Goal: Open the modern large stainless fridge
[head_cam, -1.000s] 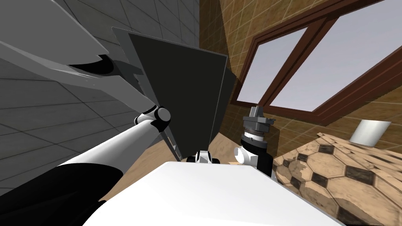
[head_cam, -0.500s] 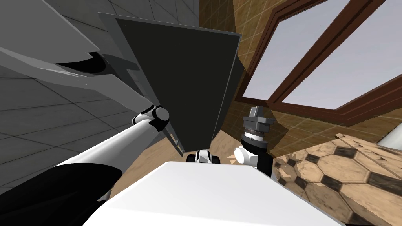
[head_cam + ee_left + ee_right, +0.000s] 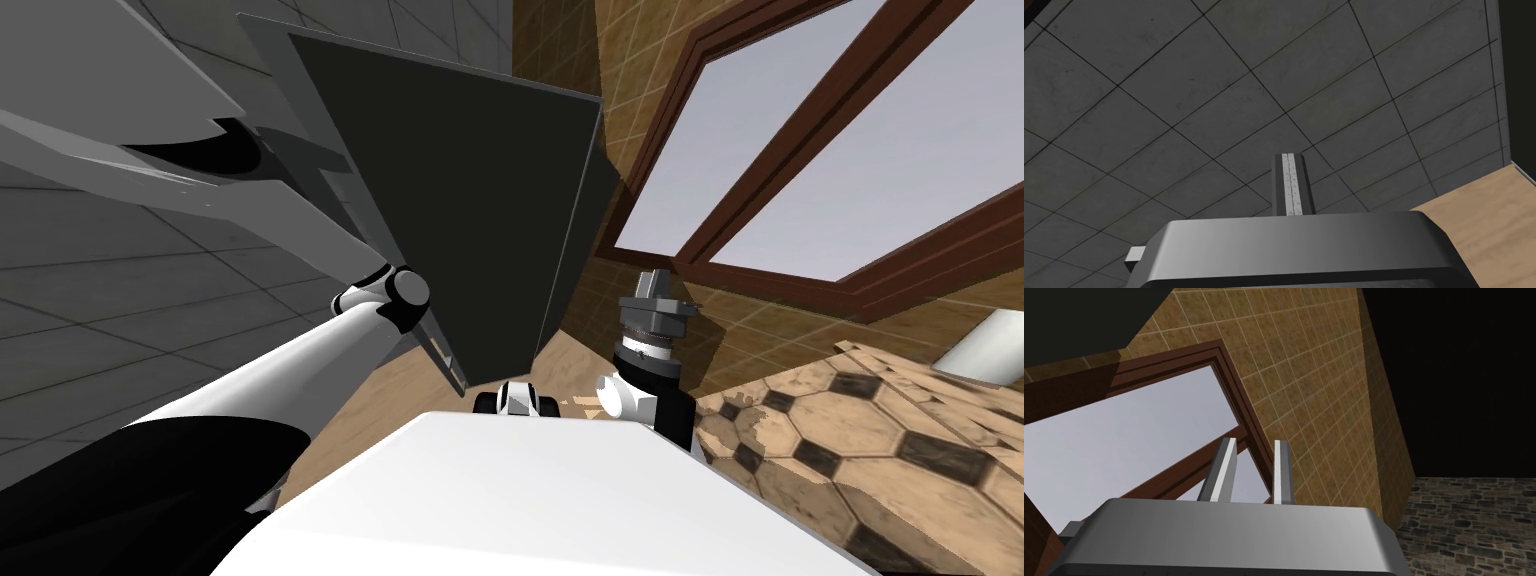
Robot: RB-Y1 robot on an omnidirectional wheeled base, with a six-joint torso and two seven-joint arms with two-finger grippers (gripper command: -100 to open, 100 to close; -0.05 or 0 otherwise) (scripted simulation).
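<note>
Facing: fridge door [image 3: 470, 200] at 12 o'clock, a dark flat panel with a pale grey edge, standing open at an angle.
Body side: pale grey slabs [image 3: 150, 190] at 10 o'clock with a black gap between them. They are part of the left arm, not the fridge.
Left side: left arm [image 3: 330, 345] reaches toward 11 o'clock, with its elbow joint at the door's left edge. The head view hides any contact with the door.
Left end: left gripper [image 3: 1291, 157] has its fingers pressed flat together with nothing between them. It points at the grey tiled wall [image 3: 1174, 100].
Right side: right gripper [image 3: 1253, 443] is raised at 1 o'clock, apart from the door. Its fingers are upright and drawn close, leaving a narrow gap, and they hold nothing.
Floor: tan wood floor [image 3: 400, 400] lies under the door, with hexagon tiles [image 3: 850, 420] at 3 o'clock.
Beyond: window [image 3: 800, 150] with a dark brown frame at 2 o'clock.
</note>
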